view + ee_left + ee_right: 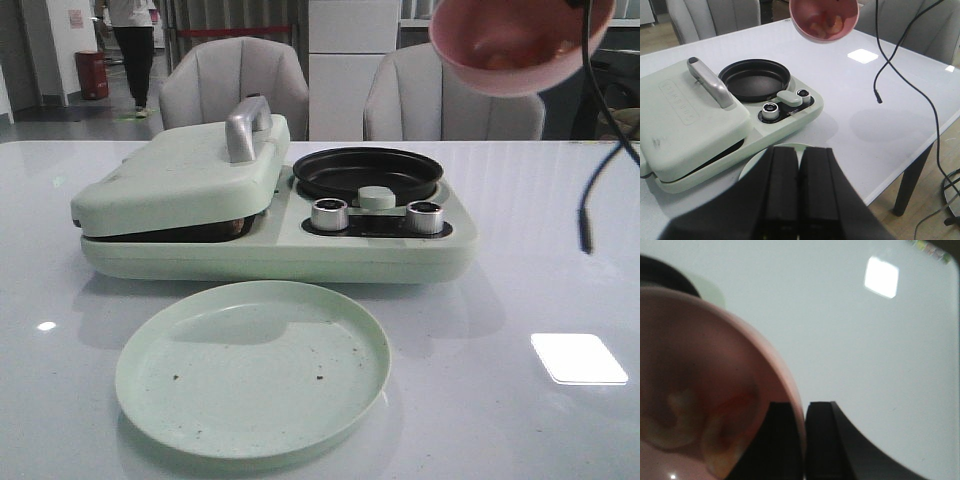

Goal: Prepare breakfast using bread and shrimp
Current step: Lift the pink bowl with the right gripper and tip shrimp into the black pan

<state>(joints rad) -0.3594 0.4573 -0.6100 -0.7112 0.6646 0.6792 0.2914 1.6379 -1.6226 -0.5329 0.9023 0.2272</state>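
My right gripper [805, 407] is shut on the rim of a pink bowl [715, 350], one finger inside and one outside. The bowl [520, 45] hangs tilted high above the table, beyond the right end of the cooker. Small curled pink-orange and whitish shrimp [826, 25] lie in it and show blurred in the right wrist view [715, 440]. My left gripper [799, 152] is shut and empty, above the near edge of a pale green plate [252, 368]. The bread is hidden or out of view.
A pale green breakfast cooker [270, 255] stands mid-table, its hinged lid [180, 175] down on the left and a round black pan [367, 172] on the right above two knobs. A black cable [600, 150] dangles at the right. Chairs stand behind the table.
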